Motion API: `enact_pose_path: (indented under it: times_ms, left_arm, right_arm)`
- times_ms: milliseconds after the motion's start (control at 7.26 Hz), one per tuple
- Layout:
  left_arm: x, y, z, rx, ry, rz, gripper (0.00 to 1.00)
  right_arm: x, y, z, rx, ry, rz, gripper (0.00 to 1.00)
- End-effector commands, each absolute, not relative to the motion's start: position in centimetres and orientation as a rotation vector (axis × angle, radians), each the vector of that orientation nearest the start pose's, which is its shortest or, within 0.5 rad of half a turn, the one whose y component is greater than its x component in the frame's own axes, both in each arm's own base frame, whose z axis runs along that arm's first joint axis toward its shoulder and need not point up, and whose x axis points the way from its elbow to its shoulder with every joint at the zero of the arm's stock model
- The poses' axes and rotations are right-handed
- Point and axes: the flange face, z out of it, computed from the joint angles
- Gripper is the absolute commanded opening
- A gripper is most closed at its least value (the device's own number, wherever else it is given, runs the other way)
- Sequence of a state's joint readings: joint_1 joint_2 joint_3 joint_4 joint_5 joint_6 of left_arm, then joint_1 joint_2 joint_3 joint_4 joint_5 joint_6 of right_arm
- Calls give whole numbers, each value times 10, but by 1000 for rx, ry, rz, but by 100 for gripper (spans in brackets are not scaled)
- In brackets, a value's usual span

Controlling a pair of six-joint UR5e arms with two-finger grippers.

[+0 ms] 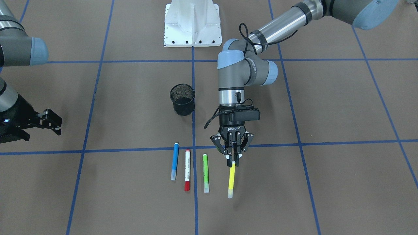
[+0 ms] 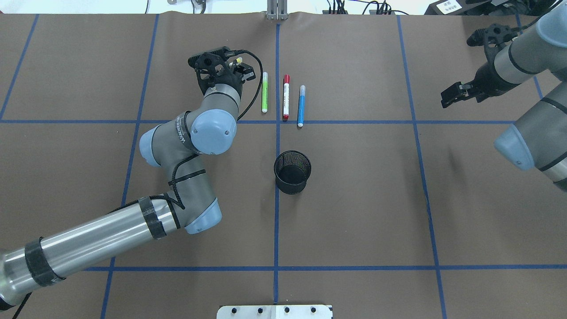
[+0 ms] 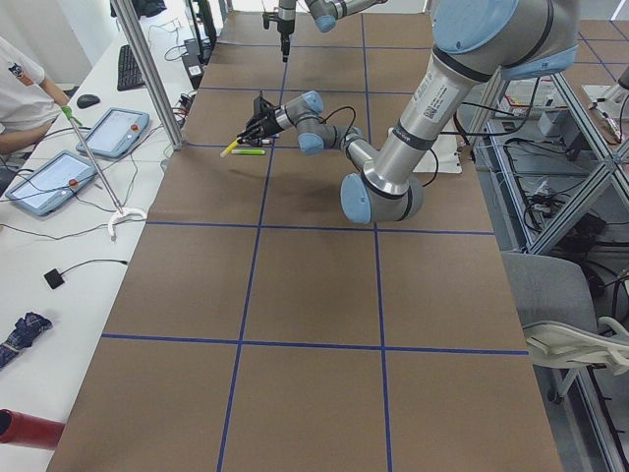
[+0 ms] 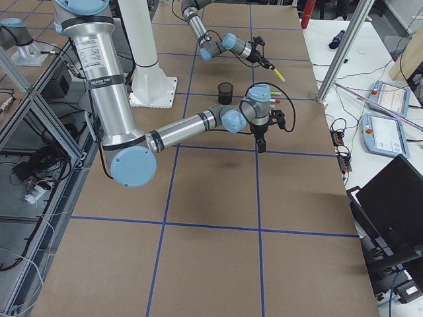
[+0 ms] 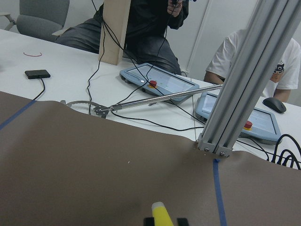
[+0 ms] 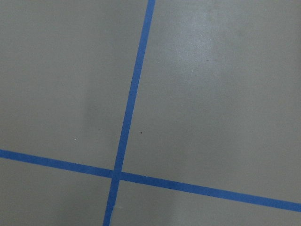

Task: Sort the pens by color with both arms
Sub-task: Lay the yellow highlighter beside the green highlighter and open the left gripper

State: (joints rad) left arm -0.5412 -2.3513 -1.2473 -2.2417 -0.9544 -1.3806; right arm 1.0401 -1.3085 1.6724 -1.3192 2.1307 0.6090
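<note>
My left gripper (image 1: 233,160) is shut on one end of the yellow pen (image 1: 231,181). The pen slants out from the fingers, and in the exterior right view it hangs tilted above the table (image 4: 277,74). In the left wrist view the yellow pen (image 5: 162,214) pokes up between the two fingertips (image 5: 182,221). Beside it three pens lie in a row on the table: lime green (image 1: 205,173), white with a red cap (image 1: 187,169), and blue (image 1: 175,161). My right gripper (image 1: 52,122) hangs open and holds nothing, far off at the table's right side (image 2: 452,94).
A black mesh cup (image 1: 182,99) stands upright near the centre line, between the pens and the white base (image 1: 192,24). Blue tape lines grid the brown table (image 6: 124,141). Beyond the far table edge are people, tablets and a metal post (image 5: 244,84).
</note>
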Motion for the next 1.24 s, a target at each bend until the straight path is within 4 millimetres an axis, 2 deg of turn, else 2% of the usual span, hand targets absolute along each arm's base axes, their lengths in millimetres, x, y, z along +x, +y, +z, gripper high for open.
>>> enact_pose_path:
  times_ms: [0,138,275,413,689,964,1102]
  left_arm:
    - [575,-549,238,905,835,-632,0]
    - [578,-546,240,901,835,-626,0]
    - [580,-544,241,899,836,-621,25]
    - [582,-542,241,896,838,-618,39]
    - [581,-541,241,897,837,-610,99]
    - [576,-537,220,899,876,-610,100]
    - [563,-534,197,863,911,-513,100]
  right_arm:
    - [-238,-564,445,212,-779,-98,99]
    - [-237,-564,446,211,-778,-96,99]
    - [-238,-564,446,210,-778,-98,99]
    - [-238,-564,447,209,-777,-97,99]
    - [-238,-564,447,209,-777,-97,99]
    - [-237,-565,446,210,-779,-97,99]
    - [-239,-565,442,215,-781,-100,99]
